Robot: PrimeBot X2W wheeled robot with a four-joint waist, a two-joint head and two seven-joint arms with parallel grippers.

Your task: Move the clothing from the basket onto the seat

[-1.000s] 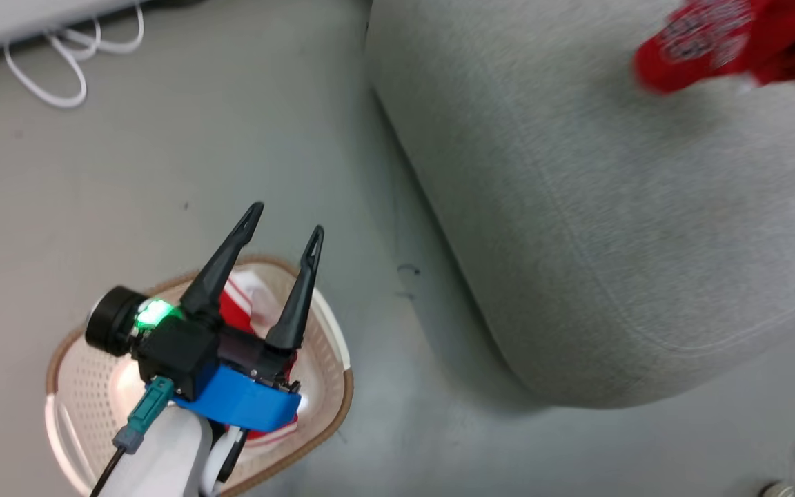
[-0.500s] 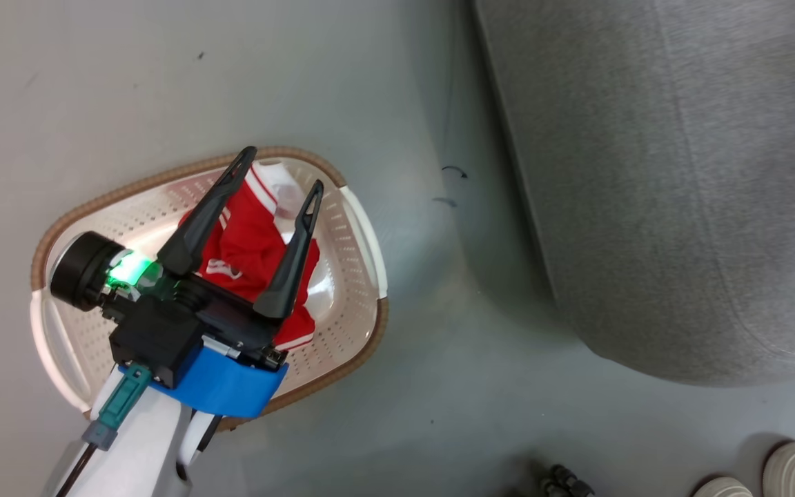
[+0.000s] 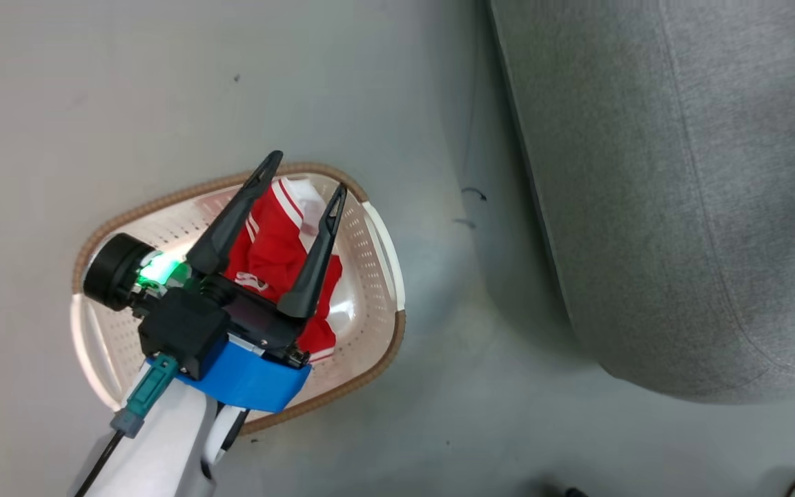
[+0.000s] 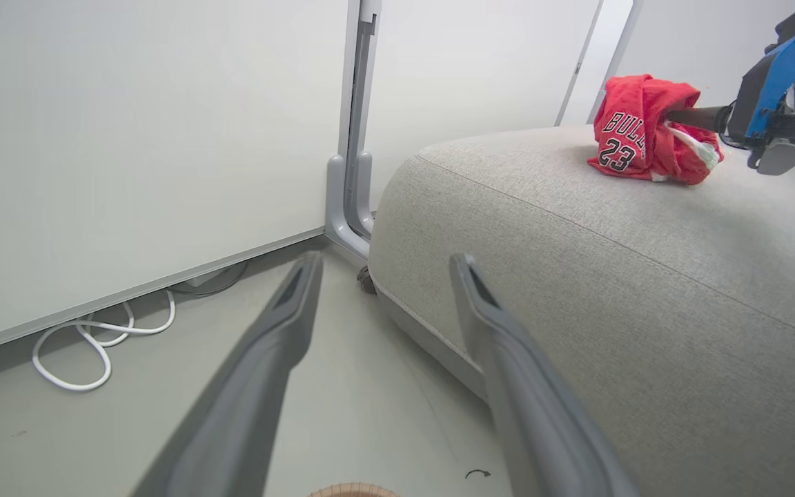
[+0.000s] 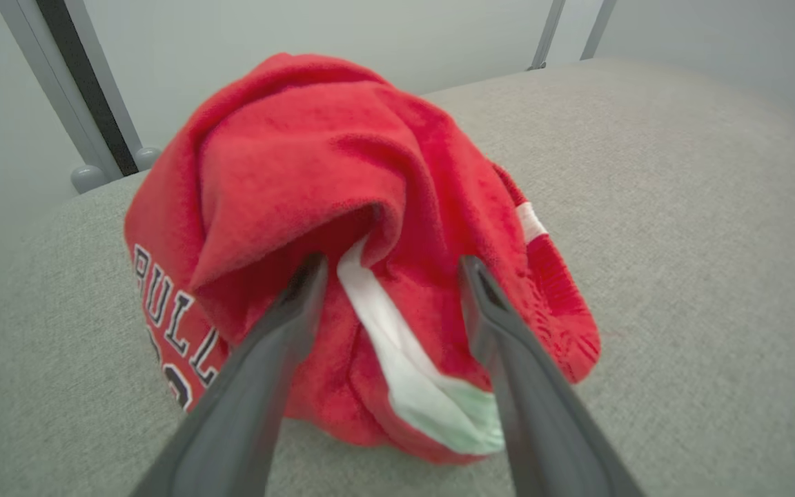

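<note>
The left gripper (image 3: 308,172) holds its two long fingers spread wide apart, and the right gripper (image 5: 392,262) has its fingers equally parted.

We see a smooth grey floor (image 3: 163,103), white wall panels (image 4: 128,138) split by a grey post (image 4: 356,138), and a looped white cable (image 4: 105,362)
</note>
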